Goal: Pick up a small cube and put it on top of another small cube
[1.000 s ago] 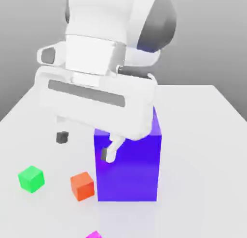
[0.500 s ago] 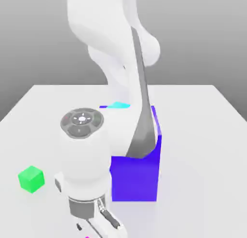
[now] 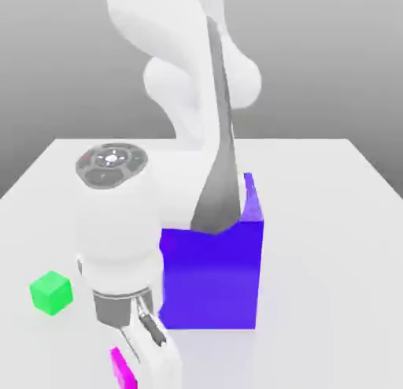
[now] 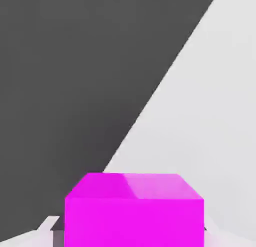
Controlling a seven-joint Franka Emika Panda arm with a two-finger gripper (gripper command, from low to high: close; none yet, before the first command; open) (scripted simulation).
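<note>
Glossy white arm (image 3: 189,80) — grey joint trim

Green cube (image 3: 51,292) on white table (image 3: 315,222), tall blue block (image 3: 212,281) well apart

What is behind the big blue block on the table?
Behind the big blue block, the white table runs on bare to its far edge in the exterior view. The robot arm rises there too and covers the block's rear corner, so what lies directly behind it cannot be seen.

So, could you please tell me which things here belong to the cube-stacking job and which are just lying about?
Job:
- magenta cube, between the fingertips of the gripper
- green cube, a possible base

Lying about:
- tall blue block
- white table
</note>
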